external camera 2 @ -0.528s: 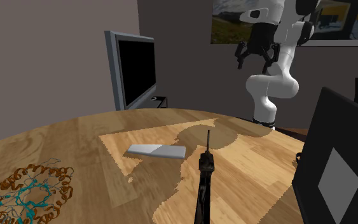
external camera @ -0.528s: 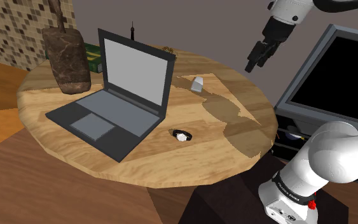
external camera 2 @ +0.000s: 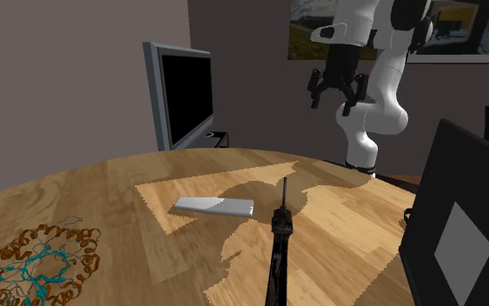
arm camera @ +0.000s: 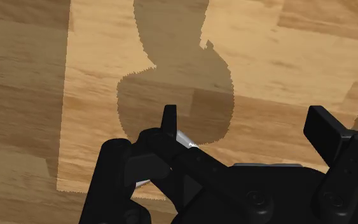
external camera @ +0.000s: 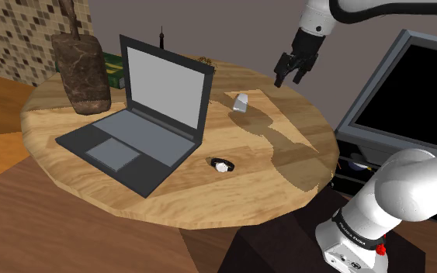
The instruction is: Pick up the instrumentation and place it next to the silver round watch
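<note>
A small flat grey-white device [external camera: 242, 101] lies on the round wooden table [external camera: 286, 182], behind the laptop's right side; in the second exterior view the same slab [external camera 2: 214, 206] rests mid-table. A silver round watch [external camera: 223, 164] with a black strap lies nearer the table's front. My black gripper [external camera: 289, 71] hangs open in the air above the table's far edge, up and to the right of the slab in the shoulder view. From the other side the gripper [external camera 2: 336, 94] is high above the wood. In the wrist view the gripper [arm camera: 247, 127] holds nothing, with a white sliver [arm camera: 185, 139] beside one finger.
An open dark laptop [external camera: 147, 108] takes the table's left half, beside a brown bag [external camera: 81, 70] and a green book [external camera: 116, 70]. A dark model tower with a thin spire and a wire model [external camera 2: 34, 265] sit nearby. A TV [external camera: 410, 85] stands beyond the table.
The gripper has swung left and lower in the shoulder view, from beside the TV to above the table's far edge, closer to the grey slab. It stays open.
</note>
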`<state>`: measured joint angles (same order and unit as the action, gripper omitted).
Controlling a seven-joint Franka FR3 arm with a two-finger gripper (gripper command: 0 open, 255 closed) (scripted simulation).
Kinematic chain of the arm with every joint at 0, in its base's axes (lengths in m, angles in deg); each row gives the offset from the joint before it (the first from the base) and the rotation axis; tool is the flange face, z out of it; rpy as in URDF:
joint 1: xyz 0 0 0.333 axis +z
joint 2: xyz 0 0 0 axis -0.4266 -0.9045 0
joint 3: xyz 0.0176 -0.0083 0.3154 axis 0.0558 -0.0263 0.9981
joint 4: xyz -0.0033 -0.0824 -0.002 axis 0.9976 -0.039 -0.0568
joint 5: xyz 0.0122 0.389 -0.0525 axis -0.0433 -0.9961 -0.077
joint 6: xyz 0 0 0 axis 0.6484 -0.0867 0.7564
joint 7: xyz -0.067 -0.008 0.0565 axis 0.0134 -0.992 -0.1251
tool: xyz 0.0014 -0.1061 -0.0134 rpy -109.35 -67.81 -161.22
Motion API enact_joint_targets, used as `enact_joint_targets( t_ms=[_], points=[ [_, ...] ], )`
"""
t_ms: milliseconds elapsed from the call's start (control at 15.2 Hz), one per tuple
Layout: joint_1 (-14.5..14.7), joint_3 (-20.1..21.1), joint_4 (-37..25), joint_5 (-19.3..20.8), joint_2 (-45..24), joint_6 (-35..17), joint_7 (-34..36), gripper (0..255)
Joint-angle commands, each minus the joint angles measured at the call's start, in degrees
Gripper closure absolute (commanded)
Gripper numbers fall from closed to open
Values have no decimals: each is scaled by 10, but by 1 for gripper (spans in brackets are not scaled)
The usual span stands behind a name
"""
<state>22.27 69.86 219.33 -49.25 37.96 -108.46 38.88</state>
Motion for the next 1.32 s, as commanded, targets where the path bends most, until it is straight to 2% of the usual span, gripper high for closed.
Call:
enact_joint_targets(
  t_ms=[0,594,1254],
  points=[
    [-11,1,-15,-1,-45,-25,26,0],
    [-49,-2,-127,-1,-247,-93,133,0],
    [-78,-30,-299,-16,-463,-113,229,0]
  ],
)
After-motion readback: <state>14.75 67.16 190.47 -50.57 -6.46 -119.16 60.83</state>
